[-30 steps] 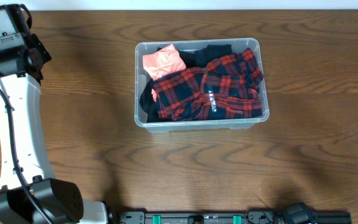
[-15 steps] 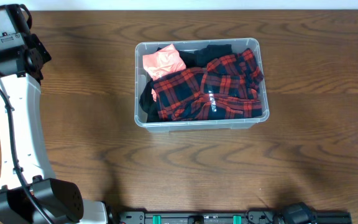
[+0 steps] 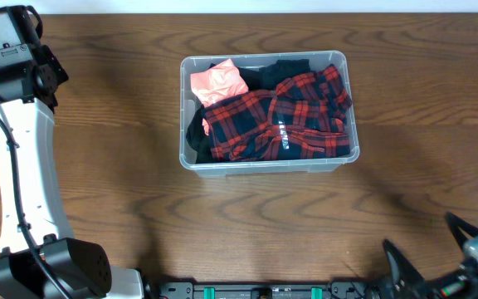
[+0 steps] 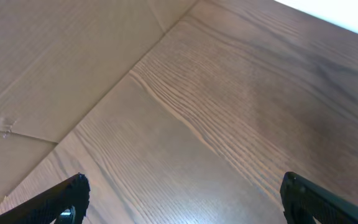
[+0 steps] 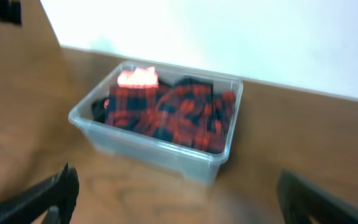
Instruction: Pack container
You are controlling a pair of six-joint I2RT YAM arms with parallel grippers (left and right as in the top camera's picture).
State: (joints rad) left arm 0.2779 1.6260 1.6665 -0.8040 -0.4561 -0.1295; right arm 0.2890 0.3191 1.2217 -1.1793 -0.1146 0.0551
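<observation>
— Status, right gripper [image 5: 176, 186]?
— Fingers spread wide, nothing between them. It is held high at the table's near edge, facing the container [image 5: 148, 152]. Left gripper [image 4: 184, 182] is likewise apart and empty, over bare wood well off to the side.
— Container?
— Mid-table, holding plaid shirt [image 3: 280, 120], coral cloth [image 3: 217, 81], dark fabric [image 3: 196, 137]. Suggest: descend from above with fingers inside the rim, and press the plaid where it seems to crowd the right wall.
— Surroundings?
— Dark wood-grain table [image 3: 98, 183], white wall [image 5: 229, 31] behind.

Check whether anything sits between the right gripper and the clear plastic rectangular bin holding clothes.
Nothing visible does: only the brown wooden table surface lies between the open right gripper and the clear plastic rectangular container.
</observation>
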